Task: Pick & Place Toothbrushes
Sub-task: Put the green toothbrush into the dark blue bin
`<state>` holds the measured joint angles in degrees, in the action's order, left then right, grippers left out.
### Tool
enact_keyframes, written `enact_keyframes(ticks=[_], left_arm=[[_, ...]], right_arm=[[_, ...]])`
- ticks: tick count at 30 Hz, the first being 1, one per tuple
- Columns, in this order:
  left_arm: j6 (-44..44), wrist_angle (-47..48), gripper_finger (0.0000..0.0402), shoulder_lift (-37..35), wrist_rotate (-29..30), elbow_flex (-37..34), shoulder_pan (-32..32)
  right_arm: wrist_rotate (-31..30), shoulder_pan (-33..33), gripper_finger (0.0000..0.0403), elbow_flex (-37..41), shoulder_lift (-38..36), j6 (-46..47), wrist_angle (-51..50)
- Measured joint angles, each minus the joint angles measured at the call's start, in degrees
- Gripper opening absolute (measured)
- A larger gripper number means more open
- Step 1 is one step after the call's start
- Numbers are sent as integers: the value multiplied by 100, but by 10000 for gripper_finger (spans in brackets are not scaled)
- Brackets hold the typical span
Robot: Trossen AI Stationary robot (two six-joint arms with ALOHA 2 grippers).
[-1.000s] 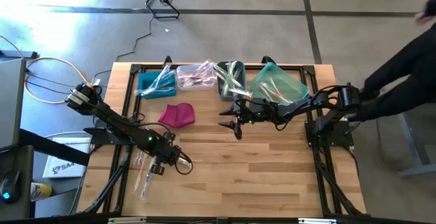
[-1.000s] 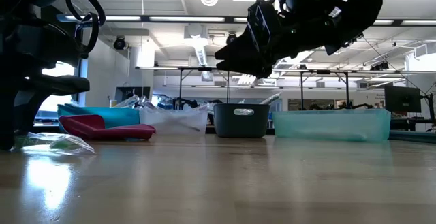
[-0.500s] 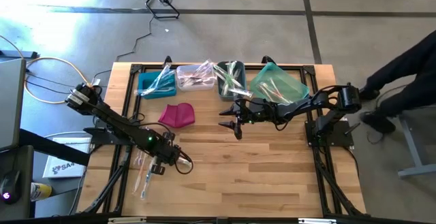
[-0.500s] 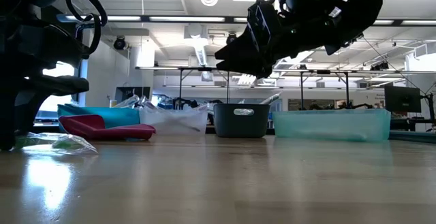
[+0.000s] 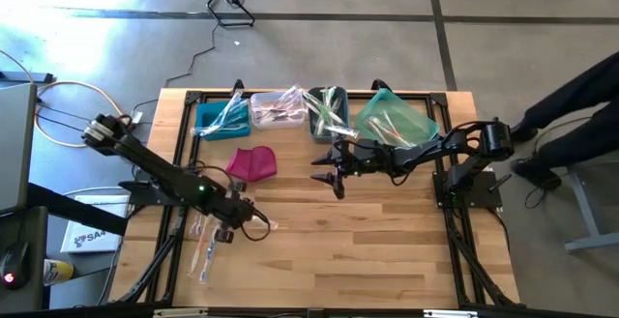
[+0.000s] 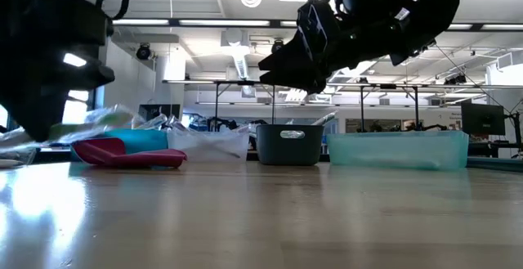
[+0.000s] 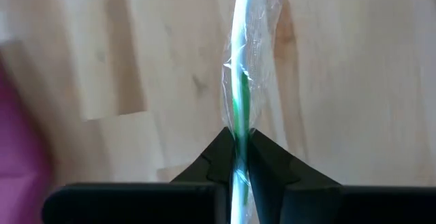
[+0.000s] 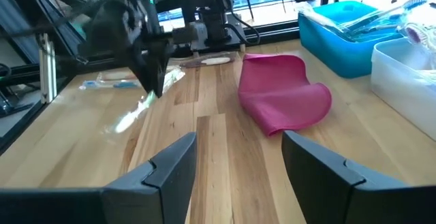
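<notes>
Left gripper [image 5: 235, 229] pinched on one wrapped toothbrush [image 7: 240, 74], lifted above the wooden table [image 5: 368, 250].
Toothbrush, green handle in clear wrap: gripped near its middle, long axis running out past the fingertips [image 7: 218, 157] on both sides, one end toward the table's right side. More toothbrushes [image 5: 205, 245] lie flat at the left edge, long axes running front to back. Right gripper [image 5: 329, 176]: jaws spread wide, empty, mid-table beside the magenta pouch [image 5: 251, 161].
</notes>
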<state>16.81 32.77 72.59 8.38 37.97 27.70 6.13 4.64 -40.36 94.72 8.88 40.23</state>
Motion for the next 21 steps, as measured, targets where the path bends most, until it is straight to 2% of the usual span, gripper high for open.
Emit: enact_keyframes(ticks=[4,10,16,21], left_arm=[[18,215,26,-456,294,3,-1],[171,452,26,-1225,912,5,0],[151,463,26,-2096,1973,9,0],[151,302,26,-2812,2932,14,0]], right_arm=[[4,0,207,2,-286,-8,-192],[4,0,207,2,-1139,-14,-1012],[4,0,207,2,-1936,-160,-1881],[2,0,207,2,-2361,-165,-2202]])
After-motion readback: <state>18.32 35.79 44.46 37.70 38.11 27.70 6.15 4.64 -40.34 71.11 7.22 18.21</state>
